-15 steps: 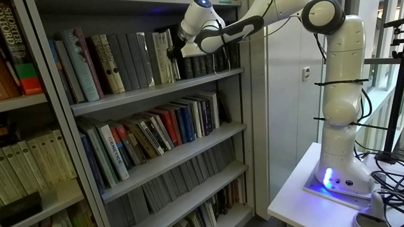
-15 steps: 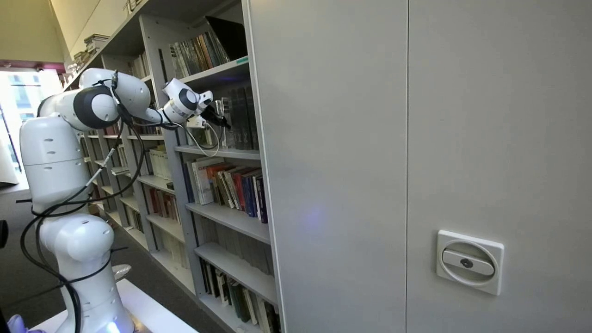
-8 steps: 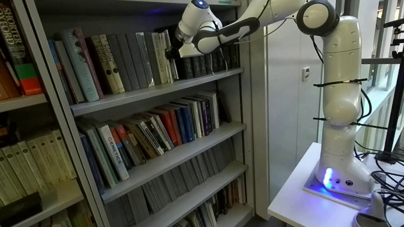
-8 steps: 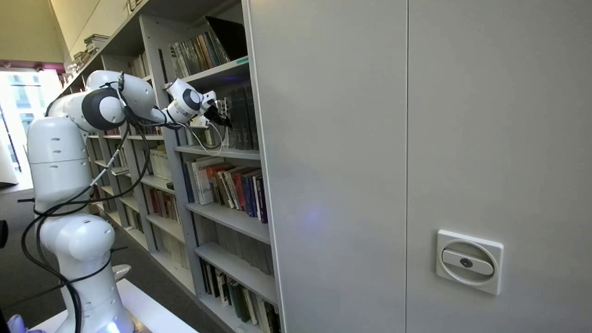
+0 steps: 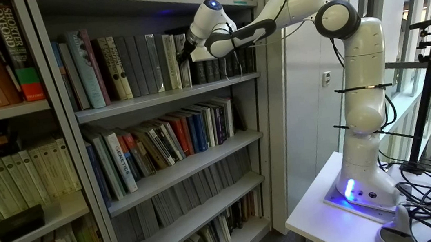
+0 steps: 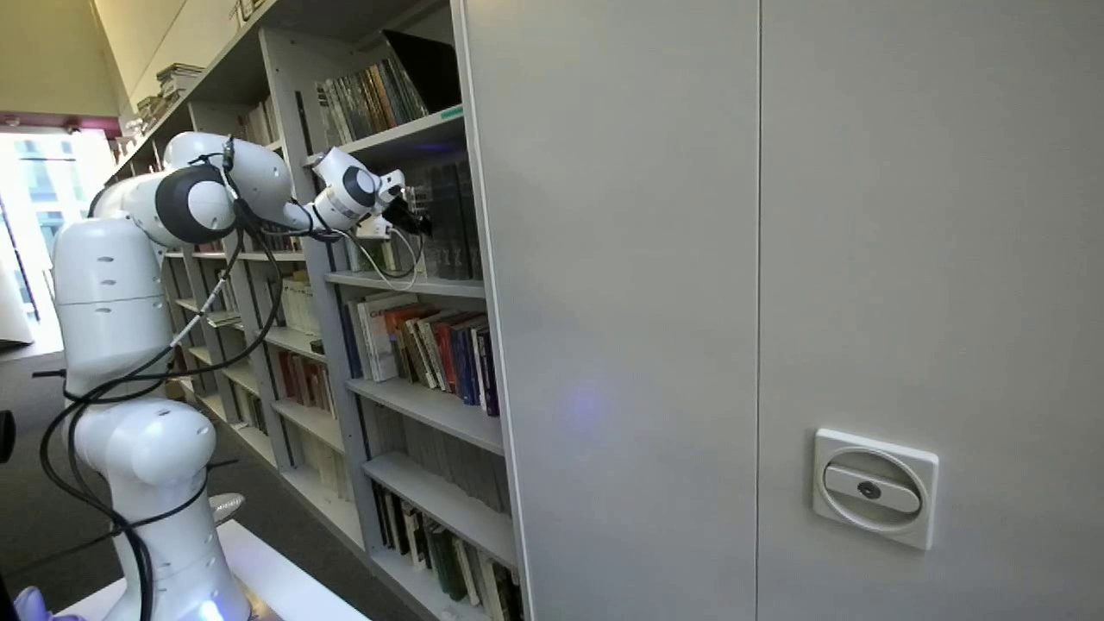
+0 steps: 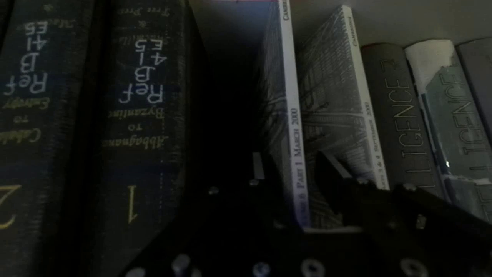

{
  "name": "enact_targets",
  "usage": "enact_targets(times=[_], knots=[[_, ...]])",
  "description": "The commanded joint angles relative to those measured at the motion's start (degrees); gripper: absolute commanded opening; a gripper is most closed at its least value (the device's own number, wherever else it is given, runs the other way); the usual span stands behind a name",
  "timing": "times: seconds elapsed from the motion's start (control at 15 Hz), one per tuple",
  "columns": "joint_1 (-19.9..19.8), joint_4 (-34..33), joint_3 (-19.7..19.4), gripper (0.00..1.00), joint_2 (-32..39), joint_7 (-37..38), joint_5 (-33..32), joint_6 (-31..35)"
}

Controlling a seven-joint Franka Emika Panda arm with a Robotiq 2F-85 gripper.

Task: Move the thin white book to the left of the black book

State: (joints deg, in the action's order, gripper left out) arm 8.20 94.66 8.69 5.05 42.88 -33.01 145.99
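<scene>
The white book, its thin spine marked "March 2000", stands upright on the shelf, just beside a second slim book marked "September 2000". As one faces the shelf, the second slim book is to its left; to its right, past a dark gap, stands the black book numbered 1, with volume 2 beyond. The wrist view shows this row the other way round, the black spines upside down.

The gripper is spread, with its fingers on either side of the white book, one of them between the two slim books. Whether either finger touches the cover is too dark to tell.

Left of the slim books comes a grey book, then a volume with a torn cover. In both exterior views the arm reaches over from the desk. "Genetics" stands on the lower shelf. In an exterior view, a pale door with a white handle fills the right side.
</scene>
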Motion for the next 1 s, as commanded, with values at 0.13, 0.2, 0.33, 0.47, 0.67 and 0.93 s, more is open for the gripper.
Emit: enact_targets(times=[0.13,0.2,0.33,0.47,0.67,0.93], knots=[[1.23,-2.65,-1.10,0.88,1.92,-3.10,0.69,1.54],[1.30,-2.57,-1.10,0.94,1.75,-3.42,0.67,1.51],[1.53,-2.00,-1.06,1.00,1.10,-4.30,0.81,1.64],[1.82,-1.18,-1.04,1.00,0.19,-4.91,0.99,1.68],[2.19,-0.40,-0.86,1.00,-1.24,-6.26,1.16,1.45],[2.35,0.42,-0.68,1.00,-3.36,-8.50,0.43,0.52]])
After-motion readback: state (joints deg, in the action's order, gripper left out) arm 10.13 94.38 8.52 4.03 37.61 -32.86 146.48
